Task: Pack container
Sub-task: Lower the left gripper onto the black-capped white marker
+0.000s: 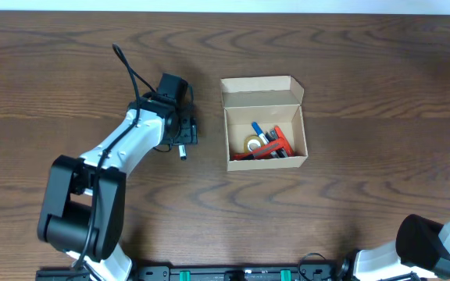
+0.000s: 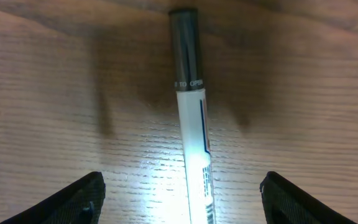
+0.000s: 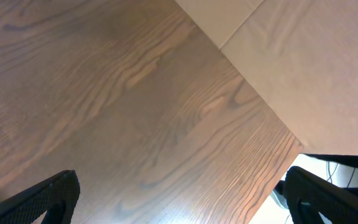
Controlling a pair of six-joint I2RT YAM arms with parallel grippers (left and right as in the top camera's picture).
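Observation:
The container (image 1: 262, 92) is a tan cardboard box standing open at the table's middle, its flap lid folded back. Inside lie a tape roll (image 1: 253, 144), a blue pen (image 1: 259, 129) and red items (image 1: 276, 144). A white marker with a black cap (image 2: 193, 118) lies on the table left of the box; it also shows in the overhead view (image 1: 182, 151). My left gripper (image 2: 182, 183) is open and straddles the marker, one finger on each side, not touching it. My right gripper (image 3: 179, 183) is open and empty, above bare wood near the table's edge.
The brown wooden table (image 1: 350, 195) fills the overhead view. My left arm (image 1: 123, 144) reaches in from the lower left. My right arm's base (image 1: 428, 242) sits at the lower right corner. The table's edge (image 3: 272, 118) shows in the right wrist view.

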